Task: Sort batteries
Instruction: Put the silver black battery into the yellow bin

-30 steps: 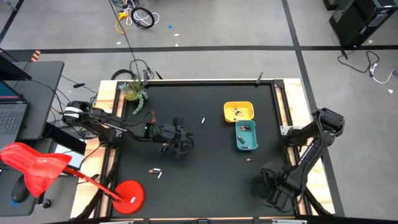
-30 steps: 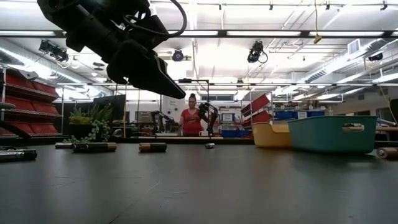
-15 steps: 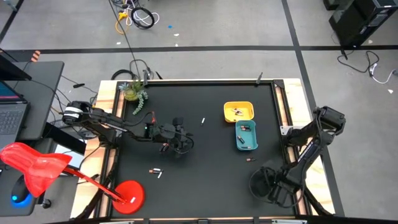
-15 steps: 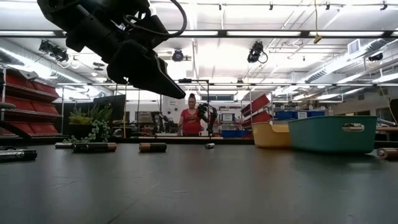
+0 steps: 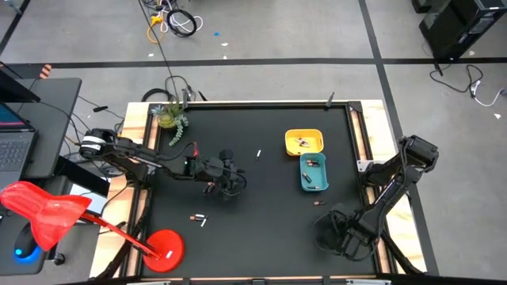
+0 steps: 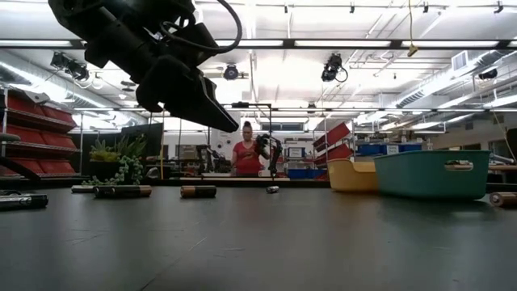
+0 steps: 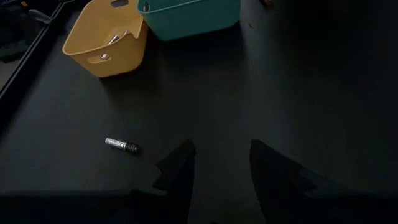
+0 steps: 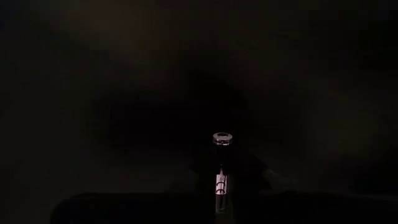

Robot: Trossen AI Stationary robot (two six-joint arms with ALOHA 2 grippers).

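Hovering mid-table: left gripper (image 5: 228, 184) has barely shifted over the last second, fingers spread with nothing between them in the left wrist view. Main visible change is the right arm at the table's right front corner, its folded lower part has crept slightly inward; right gripper (image 5: 342, 237) fingers — can't tell. So no sort step has completed in this window, I'd call it pre-approach.

Nearest target looks like the pale battery (image 7: 121, 145) lying flat on the black mat, off to one side of the left jaws and just ahead of them, not touching. High view puts it between the gripper and the yellow tray (image 5: 314, 134). Teal tray (image 5: 323, 184) sits just in front of the yellow one; both already hold a few batteries. Two more loose batteries (image 5: 198, 218) lie near the front left, one dark battery (image 5: 318, 203) just before the teal tray.
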